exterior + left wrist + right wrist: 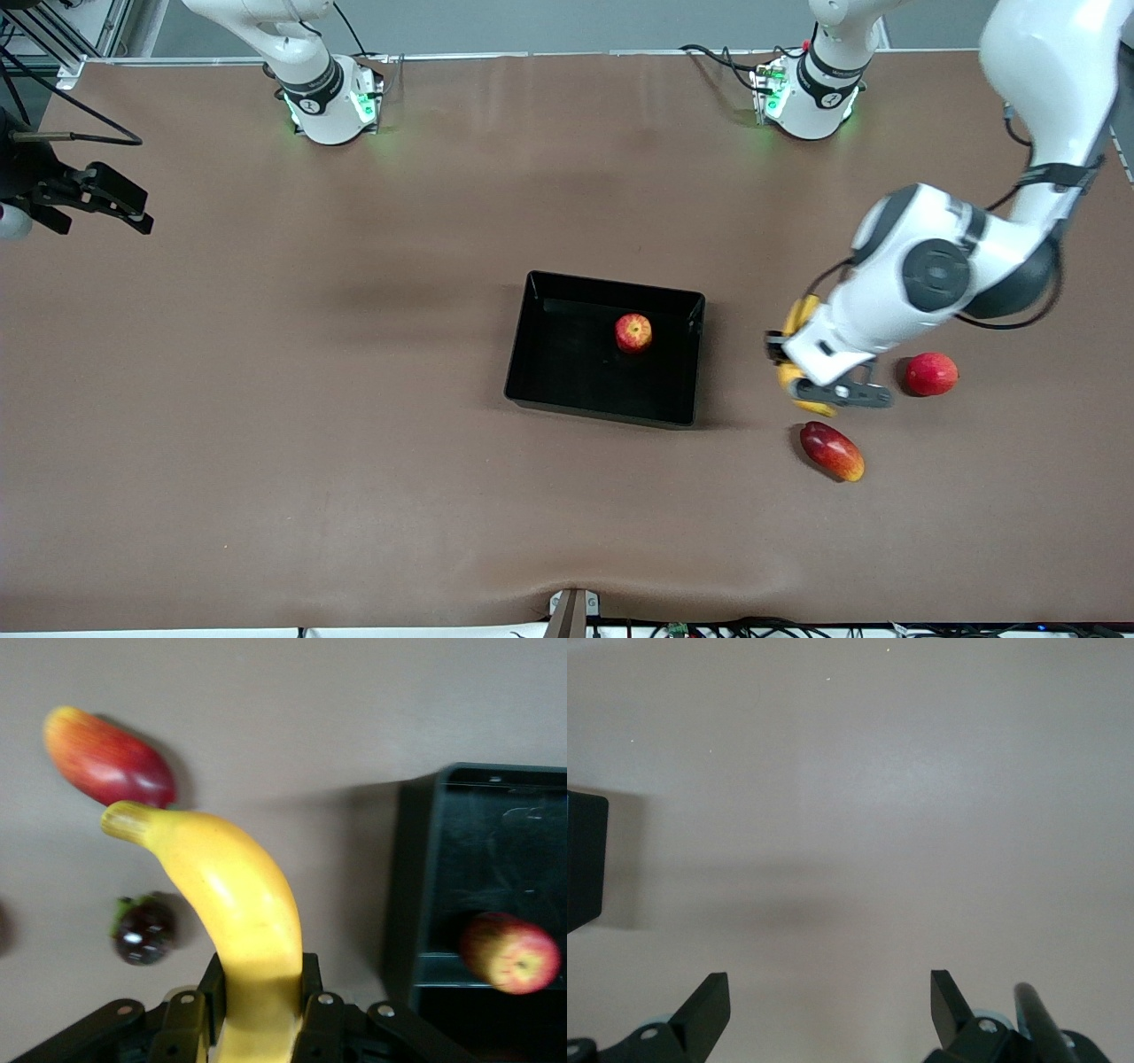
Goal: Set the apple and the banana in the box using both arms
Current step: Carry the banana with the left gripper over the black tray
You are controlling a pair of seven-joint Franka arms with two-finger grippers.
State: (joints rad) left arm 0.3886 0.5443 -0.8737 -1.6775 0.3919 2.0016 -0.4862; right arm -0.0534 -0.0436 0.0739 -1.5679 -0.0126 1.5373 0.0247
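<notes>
The yellow banana is clamped between the fingers of my left gripper, which is shut on it around its middle. In the front view the left gripper and banana are over the table beside the black box, toward the left arm's end. The streaked red apple lies inside the box and also shows in the left wrist view as the apple in the box. My right gripper waits open over the right arm's end of the table, open gripper with nothing between its fingers.
A smooth red round fruit and an oval red-and-yellow fruit lie close by the left gripper. The oval fruit and a small dark round object show past the banana. A box corner edges the right wrist view.
</notes>
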